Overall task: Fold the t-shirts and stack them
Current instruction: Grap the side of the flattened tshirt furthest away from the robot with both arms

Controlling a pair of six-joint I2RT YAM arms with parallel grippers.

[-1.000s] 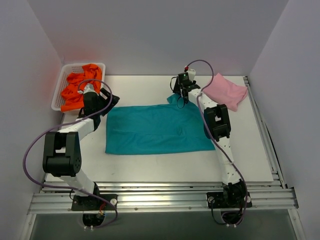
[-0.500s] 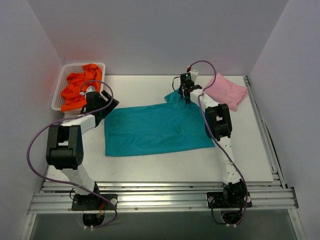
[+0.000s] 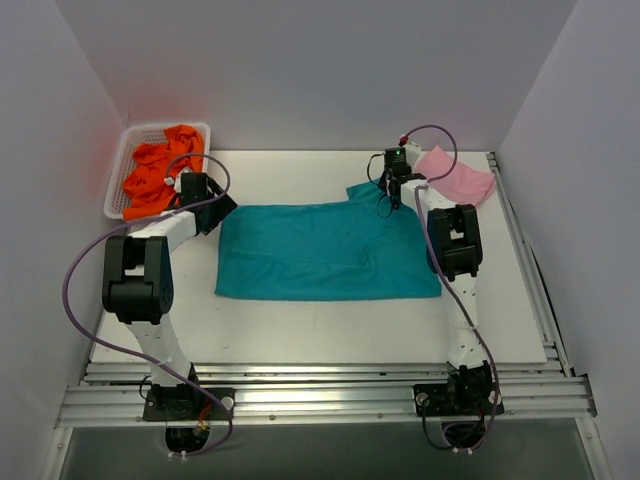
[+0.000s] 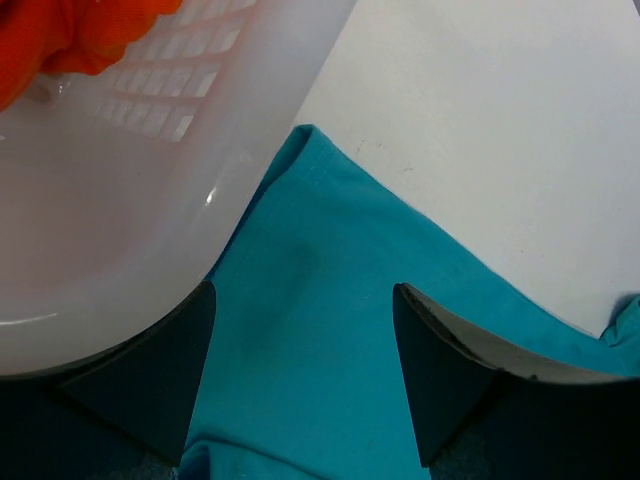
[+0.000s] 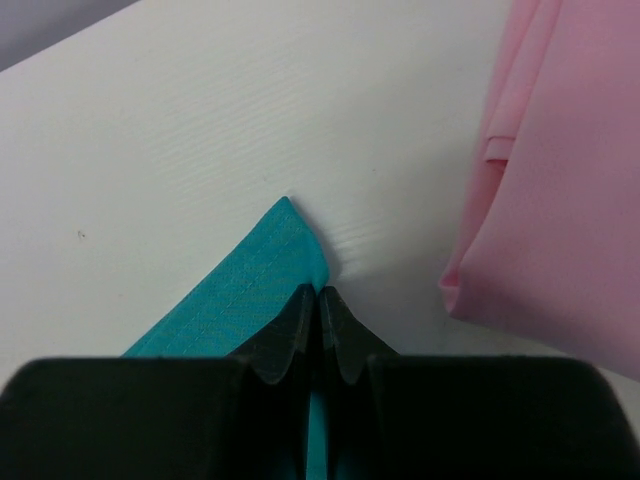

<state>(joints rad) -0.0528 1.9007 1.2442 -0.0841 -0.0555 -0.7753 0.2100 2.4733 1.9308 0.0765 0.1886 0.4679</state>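
I see the teal t-shirt [image 3: 325,250] spread flat mid-counter [image 3: 300,335], my left claw [image 4: 300,300] spread apart over its far left corner beside the basket [image 4: 120,220], my right claw [image 5: 320,300] clamped on its far right corner, the pink t-shirt [image 3: 458,180] just beyond.

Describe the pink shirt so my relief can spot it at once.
Go to the white table's far right corner. A folded bundle lies there: the pink shirt. It's the only pink cloth; the teal shirt lies spread mid-table, the orange shirts fill the basket.
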